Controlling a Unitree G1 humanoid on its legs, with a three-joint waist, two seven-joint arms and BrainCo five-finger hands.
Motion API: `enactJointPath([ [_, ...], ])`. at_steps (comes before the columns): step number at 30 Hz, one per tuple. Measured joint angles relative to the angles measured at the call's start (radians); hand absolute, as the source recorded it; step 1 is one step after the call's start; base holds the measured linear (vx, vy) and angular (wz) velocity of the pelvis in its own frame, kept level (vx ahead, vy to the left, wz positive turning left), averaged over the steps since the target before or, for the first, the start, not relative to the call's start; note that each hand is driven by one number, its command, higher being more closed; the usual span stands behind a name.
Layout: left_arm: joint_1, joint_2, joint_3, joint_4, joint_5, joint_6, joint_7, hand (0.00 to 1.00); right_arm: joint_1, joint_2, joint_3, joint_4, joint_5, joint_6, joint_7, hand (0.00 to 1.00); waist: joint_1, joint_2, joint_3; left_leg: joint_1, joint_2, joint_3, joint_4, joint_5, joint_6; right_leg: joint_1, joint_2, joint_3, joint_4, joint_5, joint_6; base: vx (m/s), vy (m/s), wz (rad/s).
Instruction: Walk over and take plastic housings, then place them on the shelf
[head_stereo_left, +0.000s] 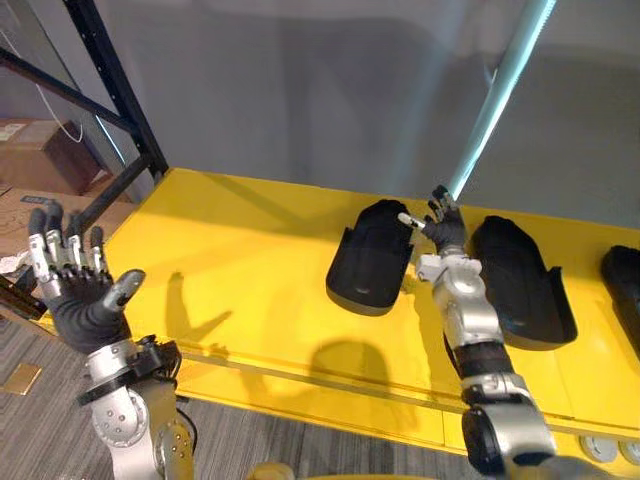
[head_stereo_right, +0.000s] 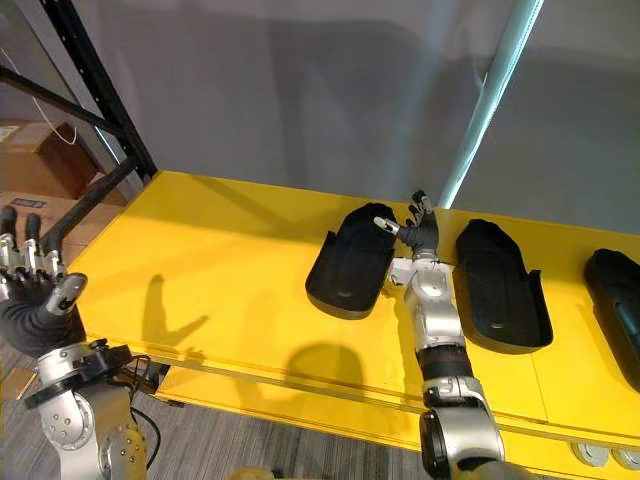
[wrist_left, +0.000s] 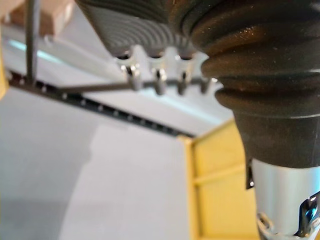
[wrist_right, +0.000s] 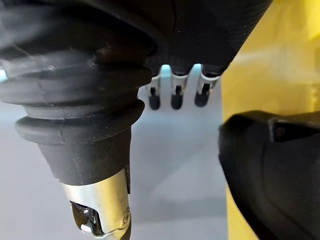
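Lying toward the back edge of the yellow shelf (head_stereo_left: 230, 260), a black plastic housing (head_stereo_left: 370, 255) sits just beside the right robot hand (head_stereo_left: 440, 225), fingers straight and empty, so placing looks finished and the next move calls for lifting clear without nudging it, the left robot hand (head_stereo_left: 75, 290) spread wide off the left corner.

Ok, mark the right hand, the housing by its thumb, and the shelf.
right hand (head_stereo_left: 446, 232), left eye view, its dark back.
housing (head_stereo_left: 368, 262), left eye view, middle of its top.
shelf (head_stereo_left: 235, 265), left eye view, bare yellow deck.
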Motion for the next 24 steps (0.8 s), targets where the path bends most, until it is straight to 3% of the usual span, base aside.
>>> enactJointPath([
  [7, -0.017, 0.001, -0.053, -0.014, 0.003, 0.009, -0.035, 0.0, -0.052, -0.031, -0.004, 0.127, 0.003, 0.057, 0.001, 0.0, 0.004, 0.008, 0.022, 0.0, 0.0, 0.0, 0.004, 0.004, 0.0, 0.001, 0.0, 0.0, 0.001, -0.001, -0.002, -0.02, 0.005, 0.0],
  [17, -0.024, 0.01, -0.078, -0.022, 0.003, 0.017, -0.026, 0.0, -0.135, -0.064, -0.042, 0.295, 0.011, 0.078, 0.004, 0.0, 0.018, 0.011, 0.051, -0.005, -0.002, -0.001, 0.018, 0.004, 0.0, 0.002, -0.004, -0.002, 0.004, -0.004, -0.003, -0.01, 0.002, 0.0],
  [24, -0.023, 0.021, -0.083, -0.04, 0.002, 0.022, -0.027, 0.0, -0.181, -0.088, -0.041, 0.365, 0.024, 0.069, 0.089, 0.0, 0.023, 0.012, 0.064, -0.022, -0.016, -0.026, 0.022, 0.01, 0.005, 0.001, -0.017, -0.028, 0.004, -0.006, -0.001, 0.0, 0.02, 0.1],
])
